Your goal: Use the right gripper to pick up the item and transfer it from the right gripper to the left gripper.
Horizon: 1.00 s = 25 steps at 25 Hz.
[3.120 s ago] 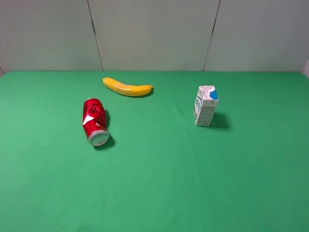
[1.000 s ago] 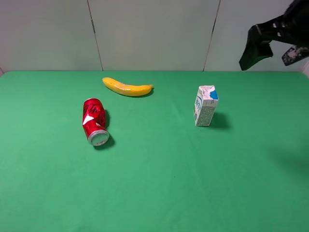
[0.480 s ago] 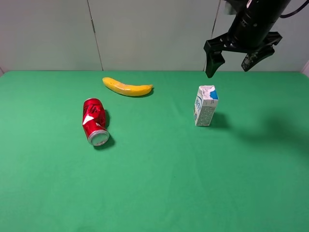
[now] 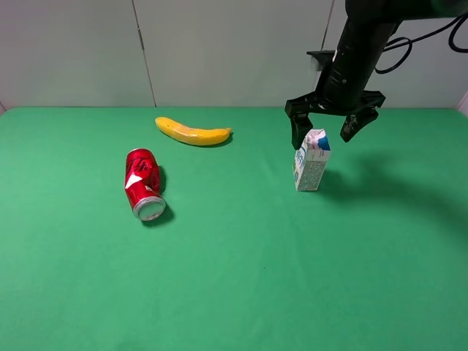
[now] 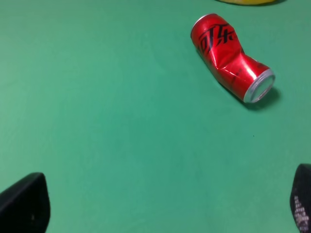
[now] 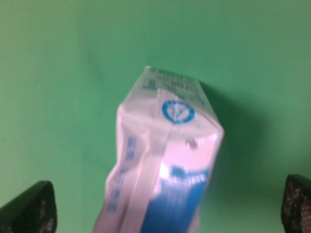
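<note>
The item [image 4: 311,162], a small white milk carton, stands upright on the green desk [image 4: 234,285], right of centre in the high view. From the right wrist camera its gabled top shows a round blue emblem, with blue lettering running down one side and a blue panel on another. The shot is too blurred for any of the writing to be read.

The red can [image 4: 143,183] lies on its side, dented, well to the left of the carton. It carries black stylised characters and a white mark, and I cannot make out a brand. A yellow banana [image 4: 193,134] lies beyond the can, toward the back wall.

The right gripper [image 4: 322,137] hangs directly over the carton's top. Its fingers [image 6: 30,209] are spread wide, one on each side of the gable, and bare desk shows between each tip and the carton. They grip nothing.

The left gripper [image 5: 163,204] shows only in its own wrist view, above bare desk near the can. Its fingers [image 5: 23,205] are also spread wide and hold nothing.
</note>
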Tool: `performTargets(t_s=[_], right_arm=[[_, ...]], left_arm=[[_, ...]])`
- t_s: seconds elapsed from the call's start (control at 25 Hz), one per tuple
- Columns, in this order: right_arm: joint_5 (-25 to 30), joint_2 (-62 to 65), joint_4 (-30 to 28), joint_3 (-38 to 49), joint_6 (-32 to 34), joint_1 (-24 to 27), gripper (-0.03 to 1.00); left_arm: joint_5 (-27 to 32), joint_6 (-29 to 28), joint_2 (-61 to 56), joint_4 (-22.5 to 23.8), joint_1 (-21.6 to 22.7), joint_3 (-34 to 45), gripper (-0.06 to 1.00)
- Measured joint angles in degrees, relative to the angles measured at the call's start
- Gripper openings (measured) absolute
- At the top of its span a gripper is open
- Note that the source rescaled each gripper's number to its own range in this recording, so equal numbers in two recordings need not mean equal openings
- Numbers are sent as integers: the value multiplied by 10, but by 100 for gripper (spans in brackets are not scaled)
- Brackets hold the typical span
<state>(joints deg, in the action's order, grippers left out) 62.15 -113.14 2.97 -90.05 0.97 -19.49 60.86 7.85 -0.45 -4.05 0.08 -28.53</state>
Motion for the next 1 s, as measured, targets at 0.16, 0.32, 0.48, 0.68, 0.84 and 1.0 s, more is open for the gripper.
performTargets(t_s=[0.16, 0.32, 0.48, 0.68, 0.84, 1.0], right_arm=[[-12, -27, 0, 0, 0, 0, 100], [-17, -38, 1, 0, 0, 0, 100], [-23, -40, 1, -1, 0, 0, 100], [-25, -40, 1, -1, 0, 0, 71], [-26, -40, 2, -1, 0, 0, 14], [-25, -40, 3, -1, 0, 0, 1]], left_arm=[[0, 0, 0, 0, 0, 0, 97], [0, 0, 0, 0, 0, 0, 97], [0, 0, 0, 0, 0, 0, 97], [0, 0, 0, 0, 0, 0, 97], [0, 0, 0, 0, 0, 0, 97], [0, 0, 0, 0, 0, 0, 97]])
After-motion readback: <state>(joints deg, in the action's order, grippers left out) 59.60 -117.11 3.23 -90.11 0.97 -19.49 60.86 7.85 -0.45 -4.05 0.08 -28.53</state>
